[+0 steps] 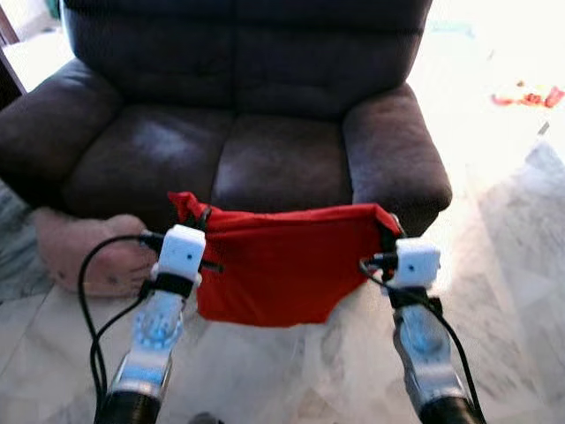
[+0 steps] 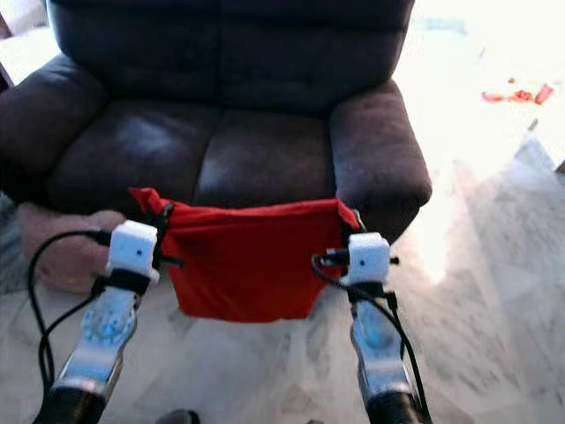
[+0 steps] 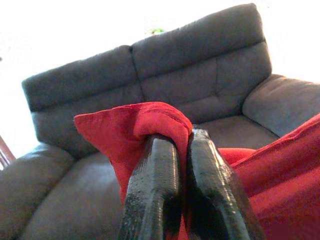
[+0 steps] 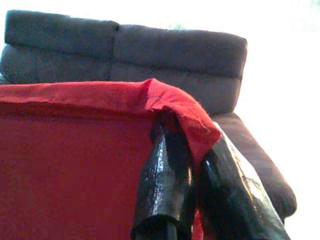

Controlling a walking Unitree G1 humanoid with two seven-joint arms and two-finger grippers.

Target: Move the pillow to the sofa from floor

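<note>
The red pillow (image 1: 282, 269) is gripped at its top corners by both grippers (image 1: 201, 216) (image 1: 387, 231), before the sofa (image 1: 265, 106).

Down by my left side a pinkish cushion (image 1: 84, 252) lies on the marble floor (image 1: 512, 291), tucked against the couch front. Far off to my right, small red scraps (image 1: 528, 95) lie scattered on the tiles – too washed out by glare to tell what they are.
</note>
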